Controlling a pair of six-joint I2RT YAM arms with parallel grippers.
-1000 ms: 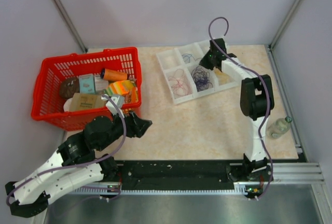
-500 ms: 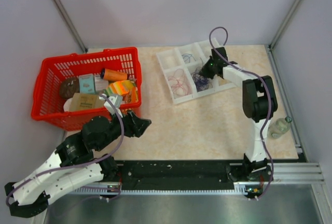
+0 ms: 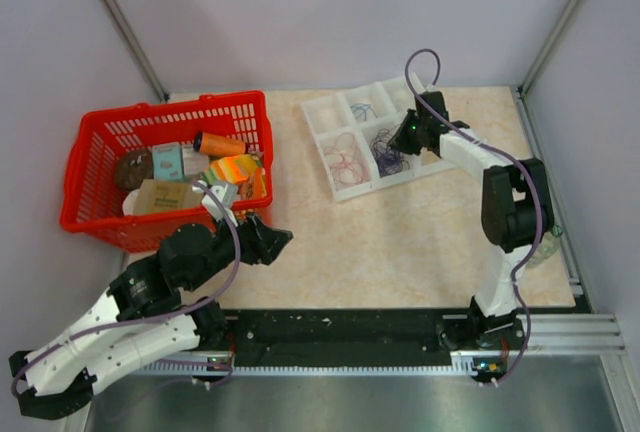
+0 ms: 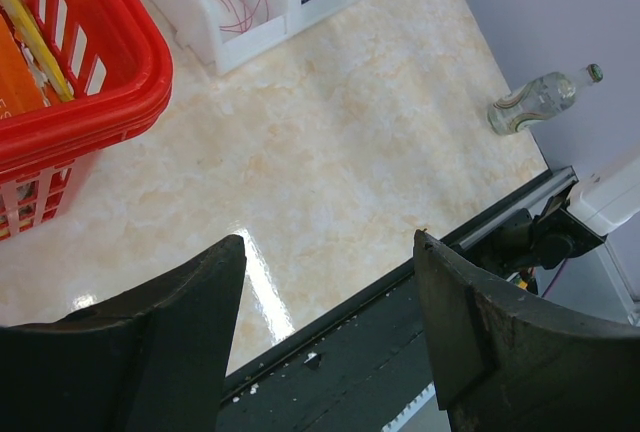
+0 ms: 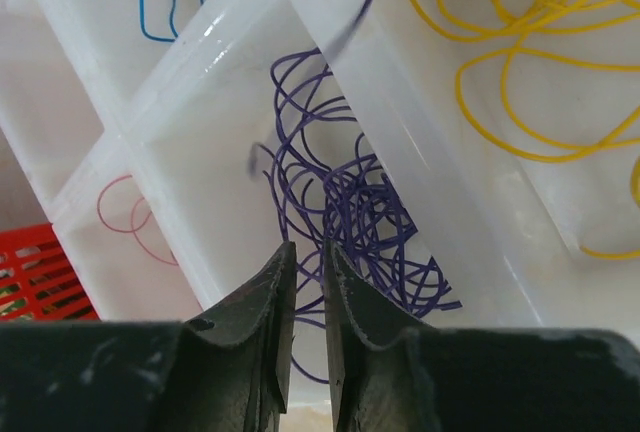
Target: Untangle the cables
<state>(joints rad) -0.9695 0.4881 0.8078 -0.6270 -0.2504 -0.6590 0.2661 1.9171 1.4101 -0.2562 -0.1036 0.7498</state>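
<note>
The cables lie sorted in a white divided tray [image 3: 345, 192]. Purple wires [image 3: 388, 152] fill one compartment, pink-red wires [image 3: 345, 160] the one to their left, and a blue wire [image 3: 365, 110] lies behind. My right gripper [image 3: 403, 137] hangs just above the purple compartment. In the right wrist view its tips [image 5: 308, 247] stand a narrow slit apart over the purple tangle [image 5: 370, 212], with nothing clearly between them. Yellow wires [image 5: 530, 72], the blue wire [image 5: 165, 2] and a pink-red wire [image 5: 135, 222] lie in neighbouring compartments. My left gripper [image 3: 280, 240] is open and empty near the table's front.
A red basket [image 3: 100, 222] with boxes and packets stands at the left, and its corner shows in the left wrist view [image 4: 120, 82]. A clear bottle [image 3: 535, 245] lies at the right edge, also in the left wrist view [image 4: 535, 102]. The black front rail [image 3: 340, 327] runs along the near edge.
My right gripper has moved from the tray's back right compartments forward to over the purple wires. The left arm has stayed still.
</note>
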